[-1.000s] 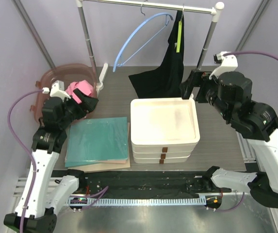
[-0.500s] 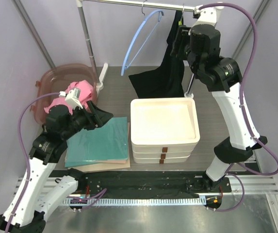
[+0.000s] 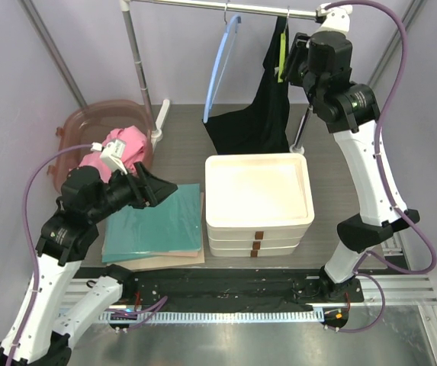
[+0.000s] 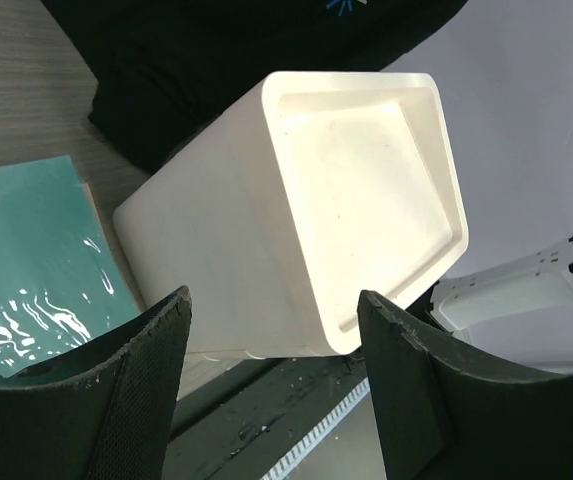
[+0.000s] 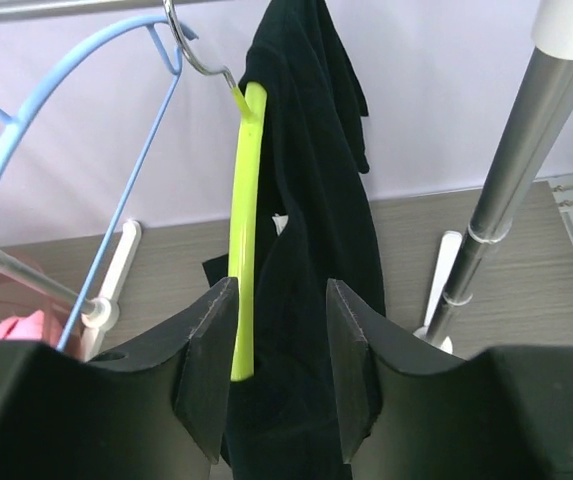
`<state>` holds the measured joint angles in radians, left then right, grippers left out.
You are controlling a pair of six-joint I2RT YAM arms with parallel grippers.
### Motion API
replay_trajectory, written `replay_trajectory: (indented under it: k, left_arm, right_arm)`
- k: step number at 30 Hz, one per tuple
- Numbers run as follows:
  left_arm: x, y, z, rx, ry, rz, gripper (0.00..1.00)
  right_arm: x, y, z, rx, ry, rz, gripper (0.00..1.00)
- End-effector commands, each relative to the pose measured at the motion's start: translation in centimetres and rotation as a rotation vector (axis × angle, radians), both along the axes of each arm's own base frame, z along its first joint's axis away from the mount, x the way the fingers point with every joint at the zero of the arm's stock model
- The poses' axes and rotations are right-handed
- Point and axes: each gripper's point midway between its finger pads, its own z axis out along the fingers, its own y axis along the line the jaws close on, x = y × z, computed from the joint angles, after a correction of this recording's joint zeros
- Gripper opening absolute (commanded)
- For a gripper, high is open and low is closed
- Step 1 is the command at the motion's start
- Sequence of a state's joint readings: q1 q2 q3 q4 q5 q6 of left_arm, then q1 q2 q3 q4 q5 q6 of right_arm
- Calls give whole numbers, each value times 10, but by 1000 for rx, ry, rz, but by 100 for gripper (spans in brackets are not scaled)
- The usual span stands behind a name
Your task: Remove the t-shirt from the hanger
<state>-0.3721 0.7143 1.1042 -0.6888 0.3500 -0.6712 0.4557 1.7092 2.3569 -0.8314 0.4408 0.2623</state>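
**Right claw.** In the right wrist view I see the right gripper [image 5: 281, 300] at the bottom centre of the frame, its two black fingers [image 5: 206, 370] standing part-way apart. The lime-green hanger [image 5: 244, 250] and the black t-shirt [image 5: 316, 200] both run down between them. I cannot tell whether the pads press on the cloth or only straddle it.

**Task item.** The t-shirt hangs in a bunched, narrow fold on the lime-green hanger. The hanger's metal hook sits over the rail [image 3: 264, 9] at the top of the overhead view. The shirt's lower part spreads on the table [image 3: 180, 145] just above the tray stack. An empty light-blue hanger [image 5: 56, 90] hangs on the same rail at the upper left. The rack's grey post [image 5: 511, 170] stands at the right.

**Left claw.** The left gripper [image 4: 274, 310] is spread wide with nothing between its fingers. In the overhead view it hovers at centre left, above the edge of a teal sheet [image 3: 157, 221]. Just right of the sheet stands a stack of white trays [image 3: 258, 232].

**Surroundings.** A translucent pink tub [image 3: 73, 126] holding pink cloth [image 3: 123, 145] sits at the left edge.
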Motion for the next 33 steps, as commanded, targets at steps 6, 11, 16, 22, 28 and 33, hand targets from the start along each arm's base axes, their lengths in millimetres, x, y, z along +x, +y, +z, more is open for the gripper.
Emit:
replay_trajectory:
  k: [6, 11, 16, 22, 28, 33]
  left_arm:
    - [-11, -10, 16, -7, -29, -96, 67]
    - [-10, -9, 12, 1, -18, -92, 67]
    - [-10, -9, 10, 9, -14, -93, 67]
    - [-8, -9, 6, 22, -3, -91, 66]
    - [-9, -8, 7, 25, -10, -94, 66]
    - [-10, -9, 6, 25, -4, -102, 66]
  right_arm:
    - [20, 5, 18, 163, -69, 48, 42]
    - [36, 3, 19, 265, -84, 102, 41]
    - [41, 14, 17, 317, -84, 173, 36]
    - [43, 22, 11, 367, -81, 215, 45]
    - [43, 23, 4, 393, -74, 213, 45]
    - [42, 27, 5, 419, -80, 230, 42]
